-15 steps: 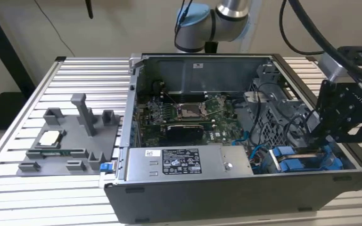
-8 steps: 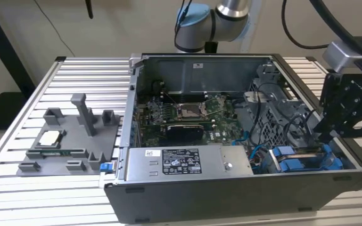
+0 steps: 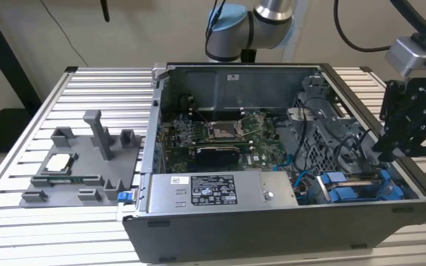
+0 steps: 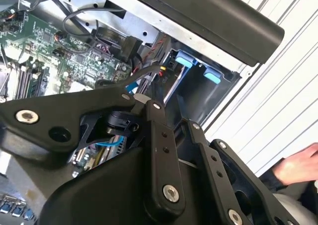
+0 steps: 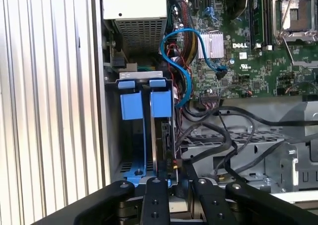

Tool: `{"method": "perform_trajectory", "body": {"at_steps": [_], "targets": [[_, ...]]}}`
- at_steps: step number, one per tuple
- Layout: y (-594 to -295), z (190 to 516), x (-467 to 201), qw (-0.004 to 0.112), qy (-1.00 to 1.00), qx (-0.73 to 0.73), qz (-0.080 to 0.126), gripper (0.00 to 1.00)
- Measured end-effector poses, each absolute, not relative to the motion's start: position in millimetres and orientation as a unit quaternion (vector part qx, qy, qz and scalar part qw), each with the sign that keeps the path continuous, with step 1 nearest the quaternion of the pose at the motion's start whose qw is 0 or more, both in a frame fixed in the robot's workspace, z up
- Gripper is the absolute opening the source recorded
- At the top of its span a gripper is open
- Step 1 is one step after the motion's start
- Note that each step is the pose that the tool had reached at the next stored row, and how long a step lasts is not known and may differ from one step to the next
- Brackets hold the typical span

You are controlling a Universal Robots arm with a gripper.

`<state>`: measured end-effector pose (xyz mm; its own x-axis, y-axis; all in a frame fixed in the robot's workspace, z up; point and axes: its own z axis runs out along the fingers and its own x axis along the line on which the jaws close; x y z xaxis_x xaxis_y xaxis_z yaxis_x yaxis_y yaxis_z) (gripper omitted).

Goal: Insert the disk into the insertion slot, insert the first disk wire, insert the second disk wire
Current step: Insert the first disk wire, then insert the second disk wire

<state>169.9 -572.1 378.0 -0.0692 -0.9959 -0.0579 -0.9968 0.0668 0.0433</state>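
Apparently the blue-framed silver-grey disk (image 5: 160,106) already stands in the blue-railed grey metal insertion slot (image 3: 390,194) at the exterior view's lower right, so we square our black gripper (image 3: 385,155), which is part open, to its edge.

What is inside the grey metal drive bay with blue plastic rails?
Blue plastic carrier parts stand in the grey metal drive bay, with a blue cable beside it. The black end effector covers part of it, so a disk cannot be confirmed.
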Motion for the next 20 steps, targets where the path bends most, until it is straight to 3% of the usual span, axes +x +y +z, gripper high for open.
{"method": "perform_trajectory", "body": {"at_steps": [20], "targets": [[-572.0,385.4,172.7,0.006,0.730,-0.682,0.036,0.27]]}}
